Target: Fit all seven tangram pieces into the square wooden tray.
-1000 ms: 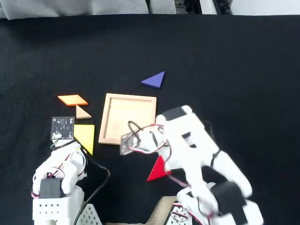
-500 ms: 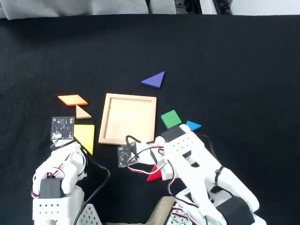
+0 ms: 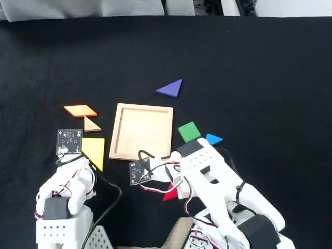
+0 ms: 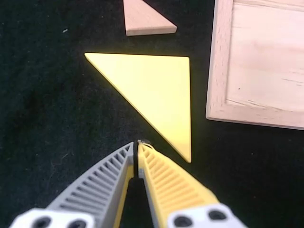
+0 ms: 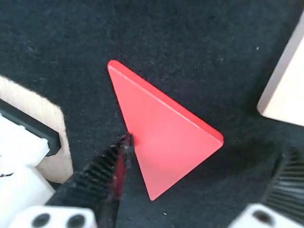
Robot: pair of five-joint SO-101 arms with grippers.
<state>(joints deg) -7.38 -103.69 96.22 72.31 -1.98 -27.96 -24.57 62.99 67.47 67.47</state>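
Observation:
The square wooden tray (image 3: 142, 132) lies empty at mid-table. Around it lie a purple triangle (image 3: 170, 88), an orange parallelogram (image 3: 80, 110), a small wooden triangle (image 3: 92, 124), a large yellow triangle (image 3: 95, 151), a green square (image 3: 189, 131) and a small blue triangle (image 3: 213, 139). A red triangle (image 5: 161, 142) lies flat in front of the tray, partly under the right arm (image 3: 207, 171). My right gripper (image 5: 209, 147) is open and straddles it, one fingertip (image 5: 124, 145) touching its edge. My left gripper (image 4: 137, 144) is shut and empty, just short of the yellow triangle (image 4: 156, 90).
A corner of the tray (image 5: 285, 85) sits close beyond the red triangle. The tray wall (image 4: 218, 61) and the wooden triangle (image 4: 145, 19) border the yellow piece. A wooden base board (image 5: 42, 128) lies beside the right gripper. Black cloth covers the table.
The right arm drew back toward the table's front and lowered over the red triangle, uncovering the green square and blue triangle. The left arm has stayed still.

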